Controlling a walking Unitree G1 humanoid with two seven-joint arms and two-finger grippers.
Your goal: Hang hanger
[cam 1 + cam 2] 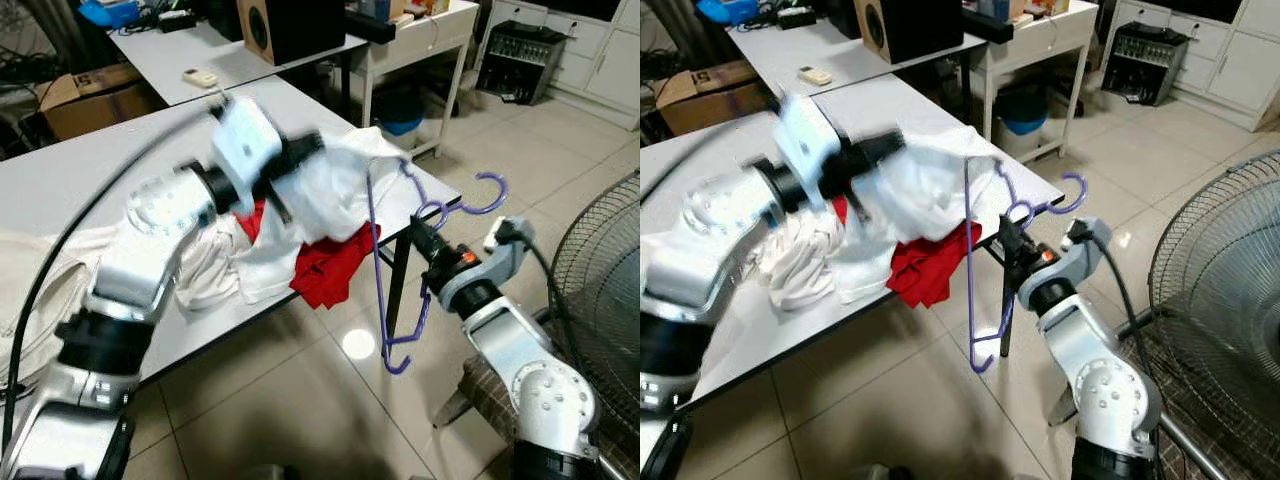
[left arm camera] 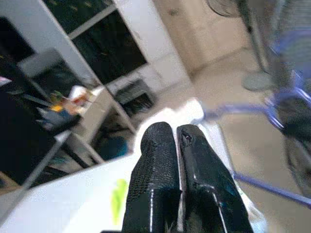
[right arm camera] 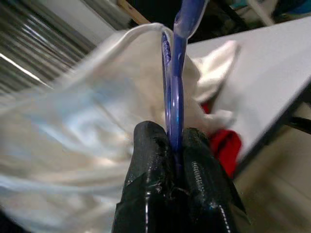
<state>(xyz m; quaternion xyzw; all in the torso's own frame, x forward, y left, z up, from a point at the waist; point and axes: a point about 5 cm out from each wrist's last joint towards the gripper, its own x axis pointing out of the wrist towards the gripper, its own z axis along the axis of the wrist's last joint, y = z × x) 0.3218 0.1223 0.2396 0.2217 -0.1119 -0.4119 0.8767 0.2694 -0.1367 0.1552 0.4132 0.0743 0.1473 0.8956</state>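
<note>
We are holding a purple hanger (image 1: 385,270) at the corner of a white table (image 1: 60,175).
Our right gripper (image 3: 174,145) is pinching it at centre frame beside white garments (image 1: 330,190) and red cloth (image 1: 325,265); our left gripper (image 2: 176,141), fingers pressed together, is gripping a white garment, a fan (image 1: 600,270) standing at right on the tiled floor (image 1: 300,400).

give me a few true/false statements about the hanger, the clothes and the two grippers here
1. The right gripper is shut on the purple hanger. True.
2. The hanger lies flat on the table. False: it is held up off the table's corner, its hook to the robot's right.
3. The left gripper is wide open. False: its fingers are pressed together, at the white garment.
4. A red garment lies at the table edge, partly under the white one. True.
5. A fan stands to the robot's left. False: it is on the right.
</note>
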